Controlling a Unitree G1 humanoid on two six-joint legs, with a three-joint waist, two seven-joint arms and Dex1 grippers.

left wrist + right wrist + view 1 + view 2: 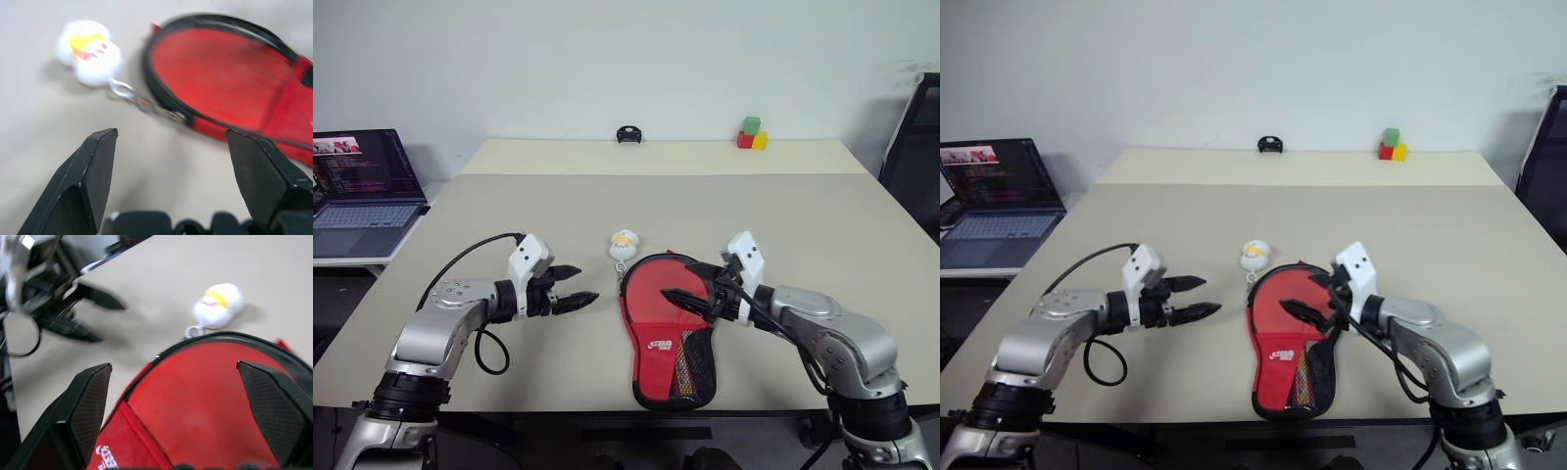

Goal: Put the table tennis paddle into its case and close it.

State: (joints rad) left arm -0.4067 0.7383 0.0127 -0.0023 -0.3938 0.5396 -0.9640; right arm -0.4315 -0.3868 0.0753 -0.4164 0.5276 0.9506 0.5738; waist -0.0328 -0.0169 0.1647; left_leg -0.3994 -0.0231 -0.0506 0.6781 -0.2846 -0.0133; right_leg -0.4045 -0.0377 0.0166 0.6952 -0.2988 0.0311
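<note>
1. The table is a broad beige surface with a second, paler top butted against its far edge.
2. A laptop sits open on a lower stand off the table's left side, its screen lit.
3. The case lies flat near the front edge, a little right of centre, red side up with the white logo and mesh pocket toward the robot. Its round end points away and is rimmed in black piping.
4. The table tennis paddle case is closed, its red fabric face showing within the piping; no paddle can be made out.
5. The right gripper hangs just above the round end of the case, its two black fingers spread wide with nothing between them.
6. The left gripper hovers over bare table just left of the case, pointing toward it, fingers parted and empty.
7. A small white charm with yellow markings lies just beyond the case's round end, linked to it by a short metal chain.
8. Stacked green, red and yellow blocks stand at the far right.
9. A small black object sits at the far middle.
</note>
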